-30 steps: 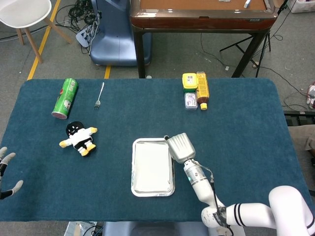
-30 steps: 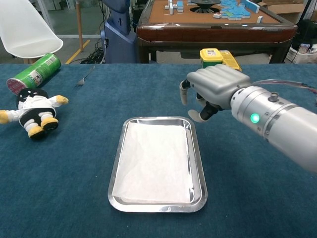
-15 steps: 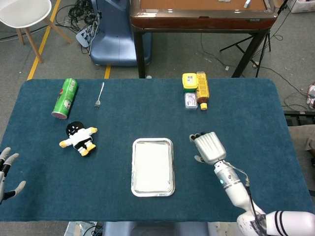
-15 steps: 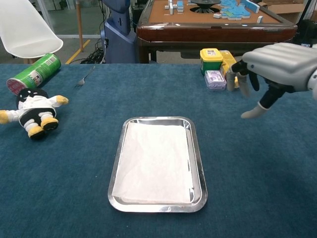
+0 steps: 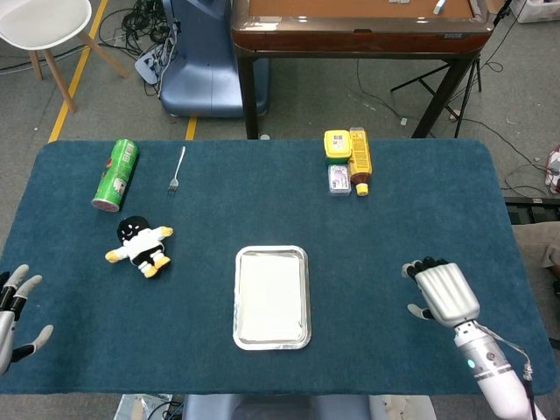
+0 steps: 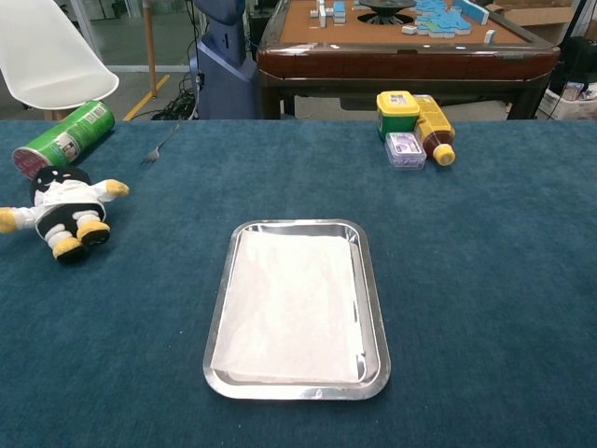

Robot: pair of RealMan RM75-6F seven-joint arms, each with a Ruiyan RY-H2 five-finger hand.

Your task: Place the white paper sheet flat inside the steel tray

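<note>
1. The white paper sheet [image 6: 292, 308] lies flat inside the steel tray [image 6: 371, 289], near the middle of the table [image 5: 420, 219].
2. The paper fills most of the tray, and the shiny rim shows all around it.
3. The right robot hand [image 5: 443, 291] is above the blue table, well to the right of the tray. It holds nothing and touches nothing that can be seen. Its fingers [image 5: 423, 265] are bent a little, with the light grey tips apart, and the thumb sticks out to the side.
4. The left robot hand [image 5: 16, 306] shows only at the left edge of the head view, above the table. Its fingers are spread apart and it holds nothing.
5. The chest view shows neither robot hand.
6. A green can [image 5: 116, 174] lies on its side near the far left corner of the table. A fork [image 5: 177, 170] lies just to the right of it.
7. A small black and white toy [image 5: 141, 246] with yellow feet lies in front of the can.
8. At the far side of the table, a yellow tub [image 6: 397, 110], a small clear box [image 6: 405, 148] and a yellow bottle [image 6: 433, 125] on its side sit close together.
</note>
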